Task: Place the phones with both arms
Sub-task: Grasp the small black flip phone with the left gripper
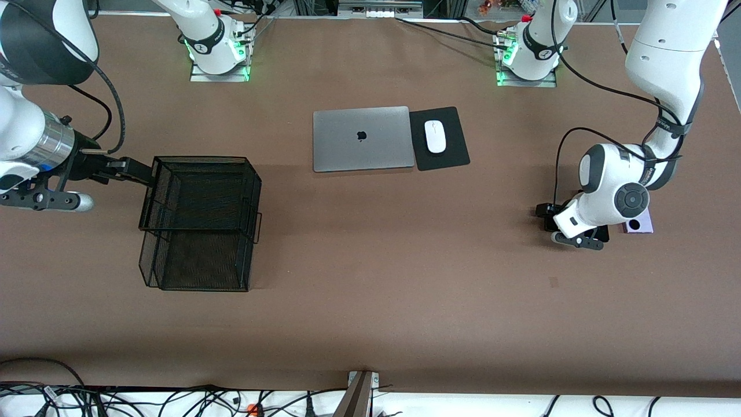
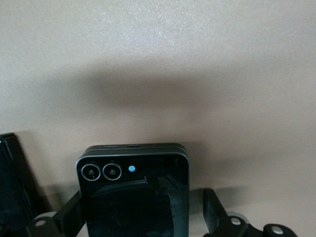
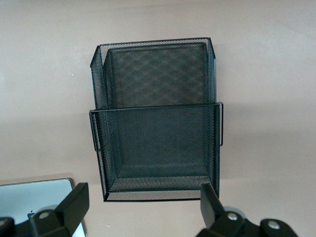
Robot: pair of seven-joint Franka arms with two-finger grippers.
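1. Two arms are working at the table; the right gripper (image 1: pixel 147 174) is hanging wide open, holding nothing, over the black mesh tray's (image 1: pixel 197 272) twelve o'clock edge.
2. At the table's three o'clock end, the left gripper (image 1: pixel 570 231) is spreading its fingers (image 2: pixel 215 210) around the black folded phone (image 2: pixel 136 192), with the lilac phone (image 1: pixel 641 223) lying just beside.

Two white robot arms — the left arm (image 1: pixel 666 75) and the right arm (image 1: pixel 29 116) — each carry one end effector, so two in all: the left end effector (image 2: pixel 143 219) and the right end effector (image 3: pixel 143 210). Phones in sight number two: a squarish black folded phone (image 2: pixel 134 192) and a lilac phone (image 1: pixel 641 225) beside it. One two-tier black mesh tray (image 1: pixel 200 223), one silver laptop (image 1: pixel 363 139), one white mouse (image 1: pixel 435 136) and one black mouse pad (image 1: pixel 454 153) — all on one brown bench (image 1: pixel 405 278).
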